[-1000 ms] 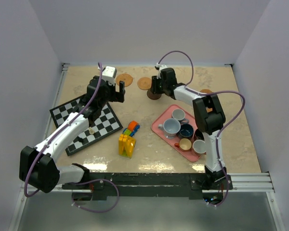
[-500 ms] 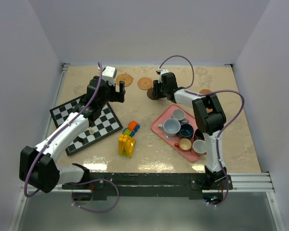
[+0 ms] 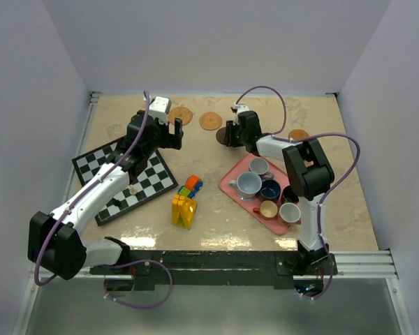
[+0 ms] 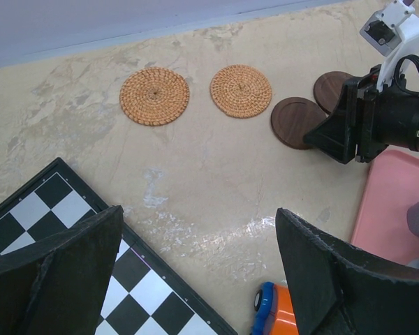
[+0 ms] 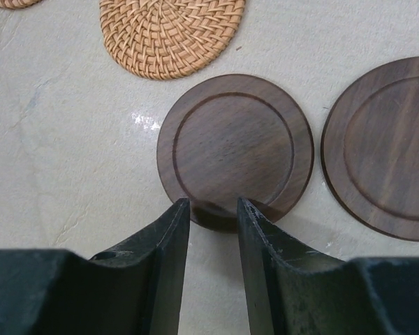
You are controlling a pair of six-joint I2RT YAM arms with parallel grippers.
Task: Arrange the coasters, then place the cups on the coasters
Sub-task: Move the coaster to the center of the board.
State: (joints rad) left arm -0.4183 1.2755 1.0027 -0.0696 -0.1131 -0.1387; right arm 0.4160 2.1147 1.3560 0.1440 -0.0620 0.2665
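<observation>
Nearest the arm bases stand the colourful toy blocks (image 3: 184,209), and to their right the pink tray (image 3: 230,183) lies on the table (image 3: 216,230) with the cups crowded on it: the tan cup (image 3: 268,209) and a pale cup (image 3: 289,212) at the near end, then the navy cup (image 3: 270,190) and the pale blue-white cup (image 3: 247,183), and the grey-white cup (image 3: 258,166) at the far end. None of them sits on a coaster. On the left lies the chessboard (image 3: 126,183), and above its far corner hangs the left pincer (image 3: 166,132), its jaws wide apart and holding nothing. Farther on, the right pincer (image 5: 214,206) reaches low over the table, its jaws a little apart and clamped on nothing, with the fingertips at the near rim of a dark brown coaster (image 5: 235,150) that lies flat. Just beside it, to the right, lies a second dark brown coaster (image 5: 387,146), the two not touching. Beyond them, to the left, two woven orange-tan coasters (image 4: 241,91) (image 4: 154,95) lie side by side and apart, and another orange-tan coaster (image 3: 298,134) lies past the right arm.
</observation>
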